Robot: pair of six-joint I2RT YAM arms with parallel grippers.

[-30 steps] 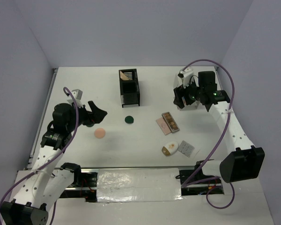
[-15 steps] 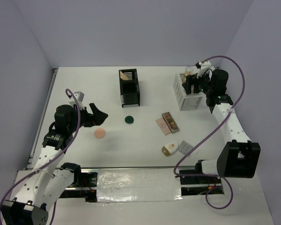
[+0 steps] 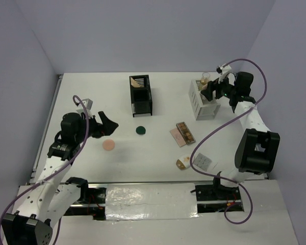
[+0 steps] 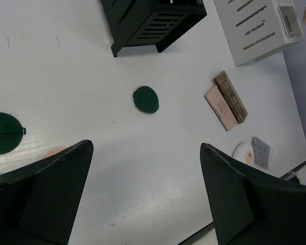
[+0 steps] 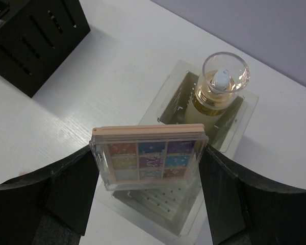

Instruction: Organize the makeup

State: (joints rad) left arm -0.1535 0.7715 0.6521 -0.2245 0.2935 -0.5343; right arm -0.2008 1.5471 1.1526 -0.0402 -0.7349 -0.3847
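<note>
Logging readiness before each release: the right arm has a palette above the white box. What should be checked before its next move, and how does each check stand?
1. Right end effector clamped on the colourful palette, a finger against each side edge: ok.
2. Palette above the white box: ok.
3. Compartment under the palette free; bottle stands in the neighbouring one: ok.
4. Palette narrow enough to clear the compartment walls: cannot tell.
5. Left end effector open, holding nothing, far from the box: ok.
</note>
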